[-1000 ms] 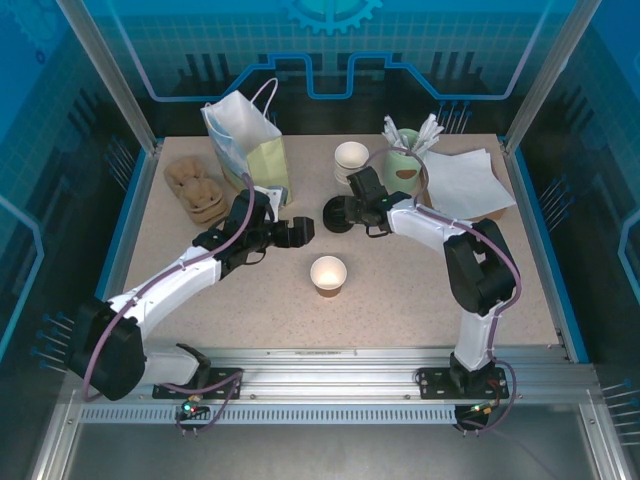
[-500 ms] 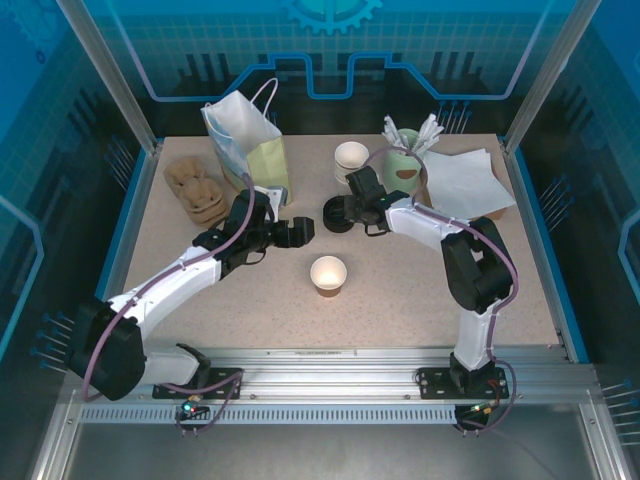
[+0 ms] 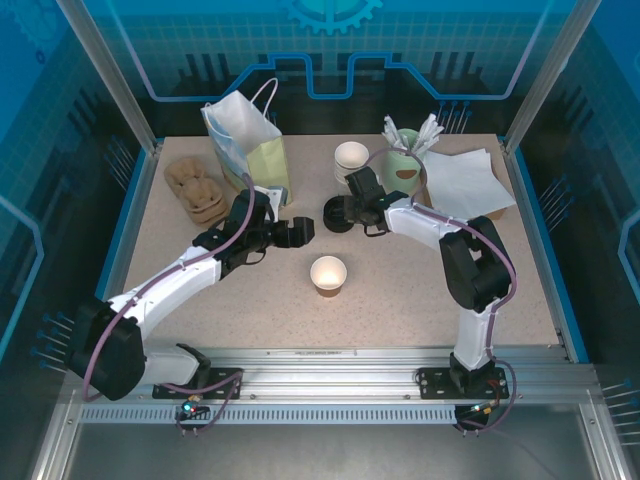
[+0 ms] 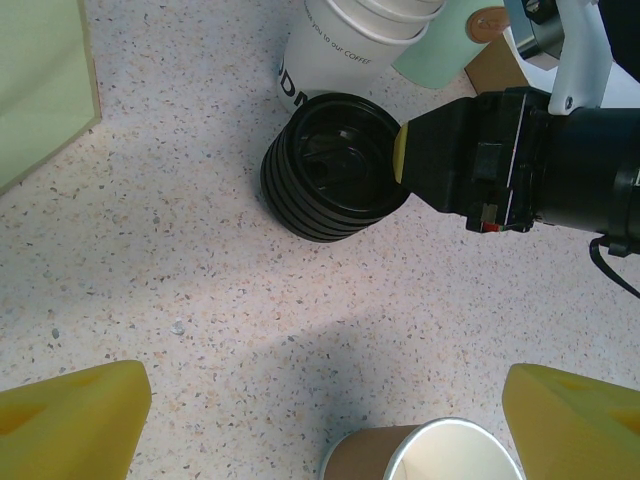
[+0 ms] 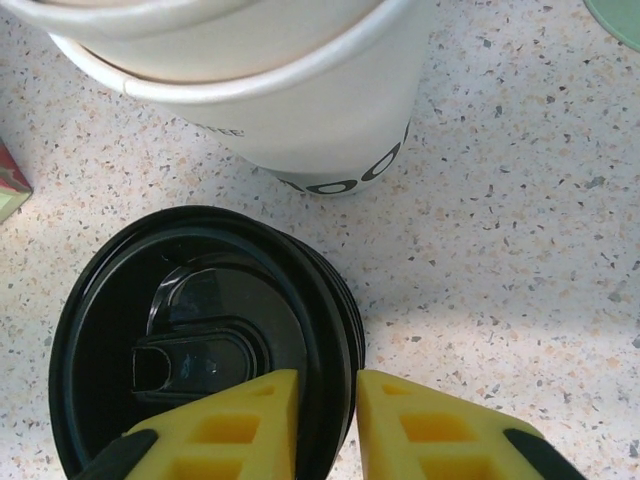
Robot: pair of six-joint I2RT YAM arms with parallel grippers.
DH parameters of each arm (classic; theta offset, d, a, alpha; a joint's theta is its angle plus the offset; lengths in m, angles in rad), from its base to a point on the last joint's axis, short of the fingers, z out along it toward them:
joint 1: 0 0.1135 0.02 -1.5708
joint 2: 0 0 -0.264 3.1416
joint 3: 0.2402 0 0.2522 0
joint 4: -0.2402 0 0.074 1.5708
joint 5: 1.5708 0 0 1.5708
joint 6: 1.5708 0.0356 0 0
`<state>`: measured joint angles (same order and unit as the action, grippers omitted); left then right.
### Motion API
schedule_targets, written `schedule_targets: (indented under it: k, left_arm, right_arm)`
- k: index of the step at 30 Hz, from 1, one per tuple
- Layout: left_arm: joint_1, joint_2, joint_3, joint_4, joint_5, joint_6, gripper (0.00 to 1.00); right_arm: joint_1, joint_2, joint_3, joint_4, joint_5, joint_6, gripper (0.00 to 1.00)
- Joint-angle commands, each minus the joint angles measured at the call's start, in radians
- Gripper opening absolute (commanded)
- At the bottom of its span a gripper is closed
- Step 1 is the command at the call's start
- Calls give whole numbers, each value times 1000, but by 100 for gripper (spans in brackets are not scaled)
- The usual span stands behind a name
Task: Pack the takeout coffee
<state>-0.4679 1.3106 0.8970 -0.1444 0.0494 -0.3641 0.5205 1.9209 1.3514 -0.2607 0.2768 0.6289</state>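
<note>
A speckled beige counter [image 3: 400, 290] sits inside a blue-panelled enclosure [image 3: 330, 60]. The open-topped takeout coffee [image 3: 328, 273] stands near the centre, just on the near side of the left jaws, which gape wide and hold nothing. Farther back, the right jaws pinch the rim of the top lid [image 5: 190, 320] on a stack of black lids [image 3: 337, 214], beside white cups [image 5: 250, 80].

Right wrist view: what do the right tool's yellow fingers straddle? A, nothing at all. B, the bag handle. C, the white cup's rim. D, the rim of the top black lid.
D: on the right tool, one yellow finger sits inside and one outside the rim of the top black lid, beside the white cups.
</note>
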Motion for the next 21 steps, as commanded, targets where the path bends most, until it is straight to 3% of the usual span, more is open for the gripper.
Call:
schedule_targets:
  k: [1, 9, 21]
  left_arm:
    - [-6, 10, 6, 14, 9, 11, 92]
    - [-5, 9, 4, 11, 3, 16, 93]
    - [0, -20, -9, 43, -15, -18, 93]
  right_arm:
    - [-8, 12, 23, 20, -6, 9, 20]
    - [-7, -16, 17, 23, -5, 8, 14]
    - [-9, -172, -48, 26, -29, 6, 14]
